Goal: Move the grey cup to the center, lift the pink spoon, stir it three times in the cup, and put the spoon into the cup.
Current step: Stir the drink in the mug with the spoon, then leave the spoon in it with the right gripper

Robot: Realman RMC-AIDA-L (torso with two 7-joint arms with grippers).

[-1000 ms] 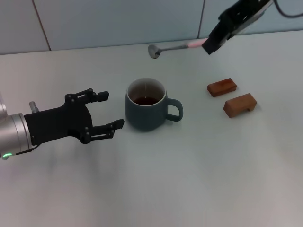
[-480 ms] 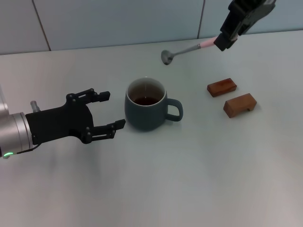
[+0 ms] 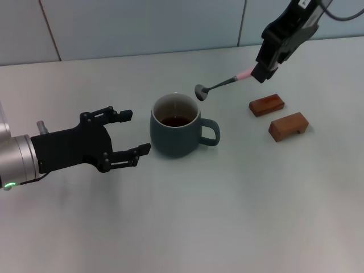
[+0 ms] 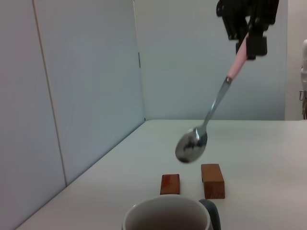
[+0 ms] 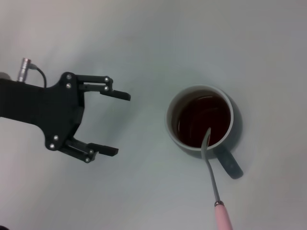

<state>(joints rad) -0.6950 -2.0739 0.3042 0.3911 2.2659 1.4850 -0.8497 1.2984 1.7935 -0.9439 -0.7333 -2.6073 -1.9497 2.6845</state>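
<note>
A: Head view first?
B: The right gripper [image 3: 263, 69] pinches the pink spoon [image 3: 223, 83] by its handle, bowl in the air beside the grey cup [image 3: 177, 125]. The left gripper [image 3: 129, 132] has its fingers spread, the cup just off their tips.

A: Left wrist view?
B: The spoon [image 4: 209, 117] hangs tilted below the right gripper's fingers [image 4: 258, 42], above the cup [image 4: 169, 216] and two wooden blocks [image 4: 212, 180].

A: Right wrist view?
B: The spoon [image 5: 212, 180] lies over the cup [image 5: 202, 118]; the left gripper [image 5: 112, 123] is spread, apart from it.

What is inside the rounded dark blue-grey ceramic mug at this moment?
The rounded dark blue-grey ceramic mug holds dark brown liquid, which hides its bottom. The pink-handled metal spoon, held by the right gripper, is not yet inside.
</note>
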